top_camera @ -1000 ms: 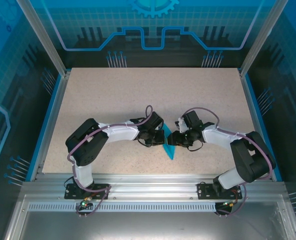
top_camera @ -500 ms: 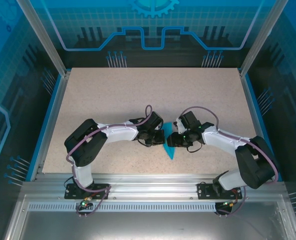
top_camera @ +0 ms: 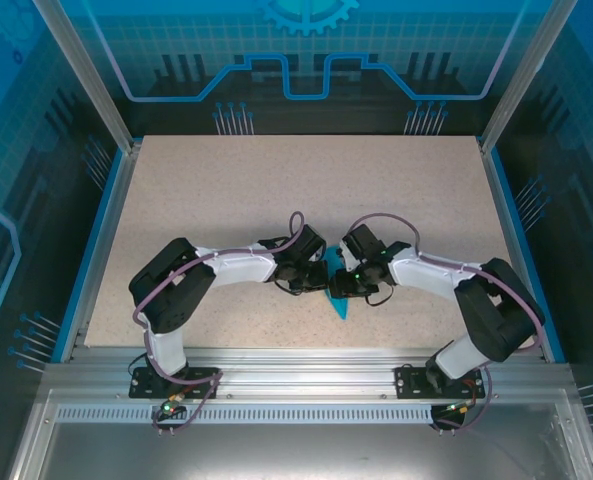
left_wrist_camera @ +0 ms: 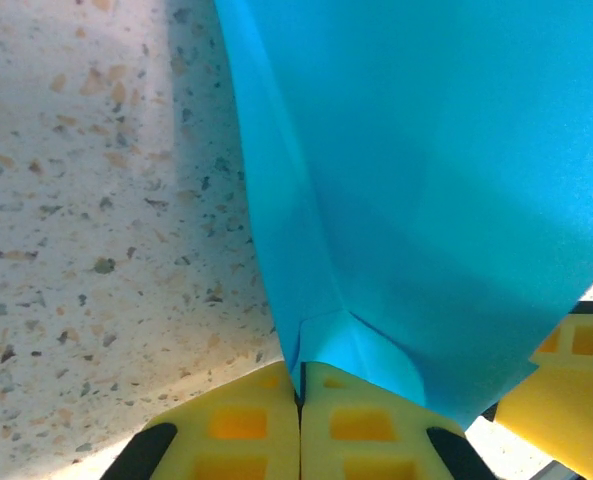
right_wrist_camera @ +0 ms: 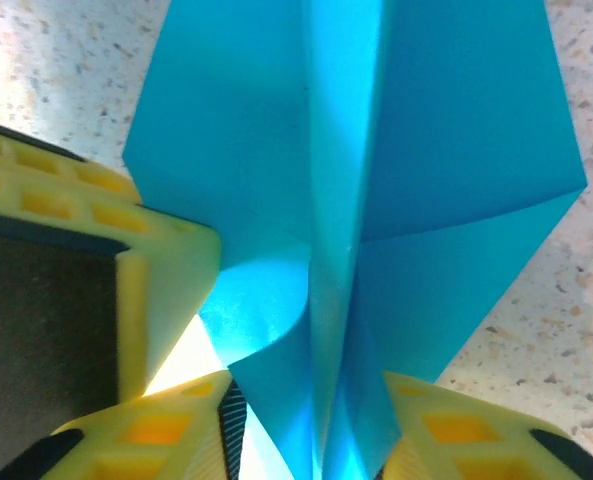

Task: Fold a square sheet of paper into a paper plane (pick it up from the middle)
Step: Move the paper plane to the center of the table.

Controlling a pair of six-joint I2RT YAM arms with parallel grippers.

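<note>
Beige speckled table (top_camera: 276,200) takes up the middle of the top view, with both arms reaching inward across its near half. The left arm (top_camera: 226,265) and the right arm (top_camera: 446,275) bend toward each other, and their wrists meet just short of the table's centre line.

Between the two wrists lies the teal-blue paper plane (top_camera: 340,303), part-folded, with its sharp point aimed at the near edge of the table and its upper part hidden under the grippers. From the left wrist the paper plane (left_wrist_camera: 426,180) is a broad smooth sheet with one long crease running down its left side to a small tucked corner. From the right wrist the paper plane (right_wrist_camera: 446,150) shows a raised centre ridge with flat layers spreading to either side over the speckled surface.

The left gripper (left_wrist_camera: 299,395) has its yellow fingers (left_wrist_camera: 241,430) pressed together with no gap, pinching the creased corner of the paper. The right gripper (right_wrist_camera: 306,430) has its fingers (right_wrist_camera: 456,435) standing partly apart on either side of the ridge. I cannot tell whether they press on it. A yellow finger of the left gripper (right_wrist_camera: 126,260) sits just beside the paper's left edge there.
</note>
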